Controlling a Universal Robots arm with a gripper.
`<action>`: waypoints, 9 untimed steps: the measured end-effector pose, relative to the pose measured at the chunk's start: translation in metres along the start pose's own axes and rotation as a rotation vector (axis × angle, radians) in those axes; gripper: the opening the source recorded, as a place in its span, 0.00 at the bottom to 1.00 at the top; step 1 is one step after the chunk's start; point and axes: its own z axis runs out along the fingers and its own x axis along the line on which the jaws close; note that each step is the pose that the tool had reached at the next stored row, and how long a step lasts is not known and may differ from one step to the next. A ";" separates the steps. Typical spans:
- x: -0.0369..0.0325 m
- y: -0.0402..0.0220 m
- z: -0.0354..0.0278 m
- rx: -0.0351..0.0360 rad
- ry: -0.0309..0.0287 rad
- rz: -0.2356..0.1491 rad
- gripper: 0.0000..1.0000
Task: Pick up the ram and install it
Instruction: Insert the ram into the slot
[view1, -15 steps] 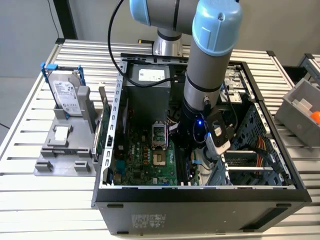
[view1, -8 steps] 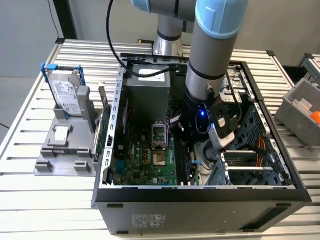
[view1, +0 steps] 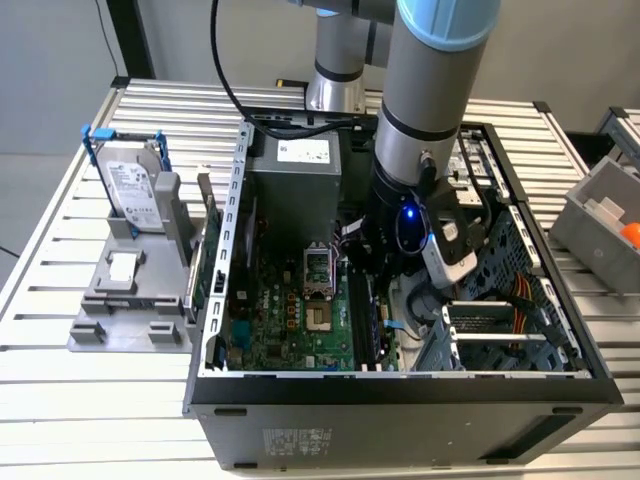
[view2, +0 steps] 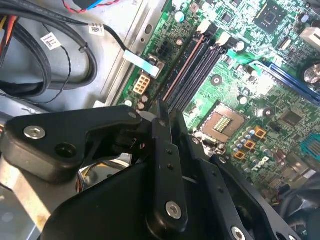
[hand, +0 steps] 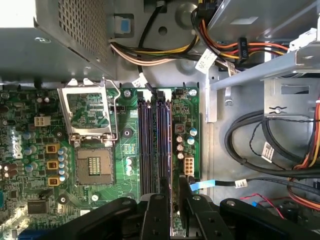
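Observation:
My gripper (hand: 172, 192) is low inside the open computer case (view1: 400, 385), right over the memory slots (hand: 155, 140) on the green motherboard (view1: 290, 310). In both wrist views its black fingers (view2: 167, 150) stand close together on a thin board seen edge-on, the ram (hand: 171, 175), which lines up with the slot nearest the case wall. The ram's lower edge sits at or just above that slot (view2: 187, 67); I cannot tell whether they touch. In the exterior view the arm's wrist (view1: 405, 225) covers the fingers.
The CPU socket (hand: 94, 167) with its raised metal frame lies beside the slots. Black and coloured cables (hand: 260, 150) crowd the case floor by the drive cage (view1: 500, 330). The power supply (view1: 295, 165) stands behind. A hard drive (view1: 135, 190) in a grey holder sits outside the case.

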 end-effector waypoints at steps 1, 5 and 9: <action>0.0000 0.0000 0.0000 -0.0002 0.0000 0.000 0.00; 0.0000 0.0000 0.0000 -0.0003 0.0000 0.000 0.00; 0.0000 -0.0002 0.0000 -0.0003 0.0000 0.000 0.00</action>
